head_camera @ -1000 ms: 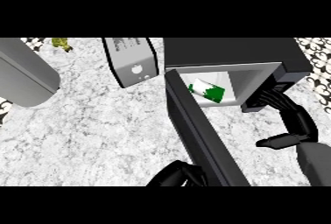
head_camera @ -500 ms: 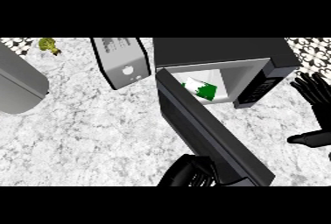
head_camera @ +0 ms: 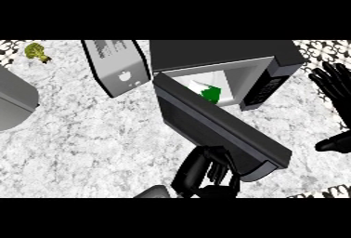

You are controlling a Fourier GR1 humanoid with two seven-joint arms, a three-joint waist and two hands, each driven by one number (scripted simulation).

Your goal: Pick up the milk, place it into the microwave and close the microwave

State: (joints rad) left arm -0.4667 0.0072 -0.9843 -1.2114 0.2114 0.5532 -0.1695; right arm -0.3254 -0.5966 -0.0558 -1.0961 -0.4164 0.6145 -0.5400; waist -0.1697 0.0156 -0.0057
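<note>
The milk carton (head_camera: 205,90), white with a green patch, lies inside the black microwave (head_camera: 226,56), at the back left of its cavity. The microwave door (head_camera: 219,128) stands partly swung in, running diagonally across the opening. My left hand (head_camera: 205,169) rises from the lower edge and rests its relaxed fingers against the door's outer face near its free end. My right hand (head_camera: 332,86) is open at the right edge, fingers spread, thumb lower down, clear of the microwave and holding nothing.
A grey box-shaped appliance (head_camera: 116,65) stands just left of the microwave. A piece of broccoli (head_camera: 37,51) lies at the far left back. A large grey object (head_camera: 14,100) fills the left edge. Marbled counter (head_camera: 89,144) spreads in front.
My right hand has drawn back from the microwave to the right edge. My left hand came up against the door, and the door has swung further toward the opening.
</note>
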